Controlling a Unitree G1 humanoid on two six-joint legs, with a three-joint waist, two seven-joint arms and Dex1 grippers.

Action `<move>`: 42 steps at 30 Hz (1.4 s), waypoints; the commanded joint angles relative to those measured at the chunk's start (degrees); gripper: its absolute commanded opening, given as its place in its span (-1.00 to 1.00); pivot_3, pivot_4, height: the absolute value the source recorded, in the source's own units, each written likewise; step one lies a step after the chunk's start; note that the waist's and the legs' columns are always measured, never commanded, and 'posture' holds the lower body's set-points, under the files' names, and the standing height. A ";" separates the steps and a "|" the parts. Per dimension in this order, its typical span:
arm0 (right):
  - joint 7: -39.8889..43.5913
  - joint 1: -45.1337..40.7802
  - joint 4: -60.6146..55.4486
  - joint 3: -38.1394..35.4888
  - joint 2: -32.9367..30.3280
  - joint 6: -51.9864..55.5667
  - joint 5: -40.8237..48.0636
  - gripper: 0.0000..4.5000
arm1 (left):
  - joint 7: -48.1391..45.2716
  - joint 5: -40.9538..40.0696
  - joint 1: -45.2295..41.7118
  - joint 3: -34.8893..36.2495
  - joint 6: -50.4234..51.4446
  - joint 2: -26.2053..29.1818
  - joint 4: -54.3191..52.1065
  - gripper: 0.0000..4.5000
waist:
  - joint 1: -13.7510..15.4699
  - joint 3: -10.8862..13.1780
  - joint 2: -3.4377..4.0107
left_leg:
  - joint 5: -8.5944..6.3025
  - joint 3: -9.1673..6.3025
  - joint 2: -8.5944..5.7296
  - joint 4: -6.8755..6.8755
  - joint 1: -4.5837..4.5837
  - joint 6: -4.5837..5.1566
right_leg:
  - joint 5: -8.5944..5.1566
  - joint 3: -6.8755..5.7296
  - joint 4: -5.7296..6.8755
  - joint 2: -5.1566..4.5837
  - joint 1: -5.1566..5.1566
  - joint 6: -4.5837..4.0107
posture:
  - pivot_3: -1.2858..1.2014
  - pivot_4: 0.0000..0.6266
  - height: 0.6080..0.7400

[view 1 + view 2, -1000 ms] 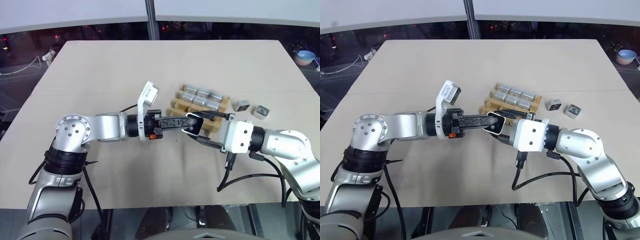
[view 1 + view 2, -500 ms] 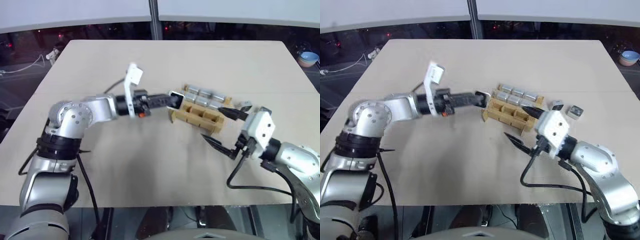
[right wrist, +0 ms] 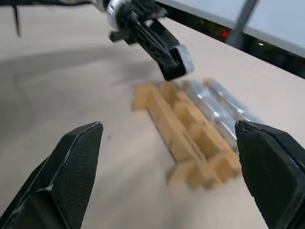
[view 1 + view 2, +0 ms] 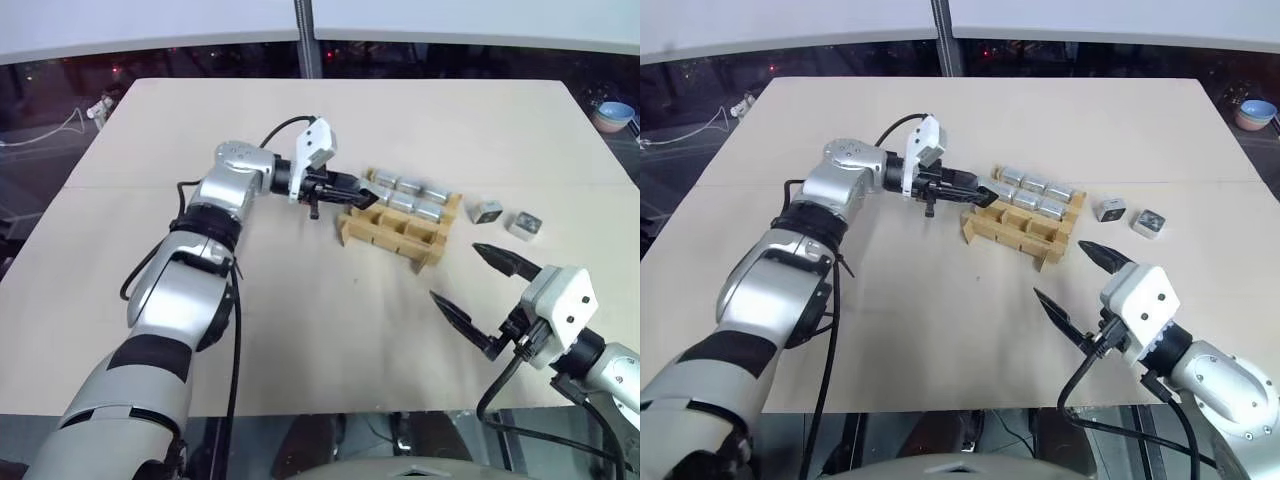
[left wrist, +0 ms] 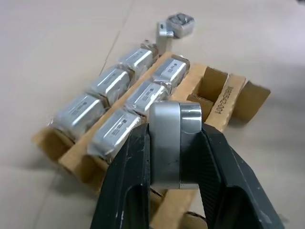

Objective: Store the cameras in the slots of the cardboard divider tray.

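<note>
The cardboard divider tray lies mid-table, right of centre. Several silver cameras fill its two far rows, and the near row's compartments stand empty. My left gripper is shut on a silver camera, hovering just above the tray's left end. Two loose cameras rest on the table to the right of the tray. My right gripper is open and holds nothing, low near the table's front right, apart from the tray.
A vertical pole rises behind the table's far edge. A blue bowl sits off the table at the far right. Bare tabletop stretches left of and in front of the tray.
Both grippers met on the camera in front of the tray. My right gripper opened and drew back toward the front right; my left gripper carried the camera forward over the tray's left end, rolling its wrist.
</note>
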 commanded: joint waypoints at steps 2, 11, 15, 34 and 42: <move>-3.10 1.44 -2.20 -0.81 -1.41 -3.27 -0.08 0.96 | -1.82 5.87 -2.89 1.46 -6.62 -1.51 5.27 -0.66 | -0.13 0.00 -0.01 | 0.00 0.00 0.00 0.00 0.00 0.00 | 0.00 0.00 0.01 0.01 0.00 0.00 | 0.03 -0.52 1.00; -7.13 2.82 -2.20 -1.51 -3.28 -4.44 1.67 0.96 | 1.52 16.12 -6.32 1.16 -13.57 -2.05 11.47 -0.66 | -0.08 0.00 -0.09 | -0.01 -0.01 0.01 0.05 0.01 0.02 | 0.00 -0.01 0.04 0.02 0.02 0.01 | 0.03 -0.52 1.00; -7.13 3.18 -2.20 -2.00 -3.40 -3.89 1.42 0.96 | 2.70 19.79 -7.01 0.79 -16.48 -3.08 12.39 -0.66 | -0.09 -0.02 -0.12 | -0.01 -0.02 0.01 0.07 0.02 0.02 | 0.00 -0.01 0.06 0.03 0.02 0.01 | 0.03 -0.52 1.00; 13.91 -7.97 14.75 -13.76 -11.86 -4.51 12.52 1.00 | 3.03 27.04 -9.22 1.82 -18.11 -5.19 14.60 -0.09 | -0.11 0.01 -0.25 | -0.07 0.11 0.06 0.13 0.05 0.13 | 0.01 -0.04 0.11 0.07 0.05 0.03 | 0.03 -0.52 1.00; 2.50 -5.98 14.10 -11.55 -8.06 -0.01 3.88 1.00 | -7.85 13.51 -10.71 15.47 -8.85 -5.05 9.25 0.69 | 0.02 0.02 -0.25 | -0.07 0.03 0.04 0.24 -0.08 0.12 | 0.01 -0.03 0.11 0.02 0.00 0.03 | 0.03 -0.52 1.00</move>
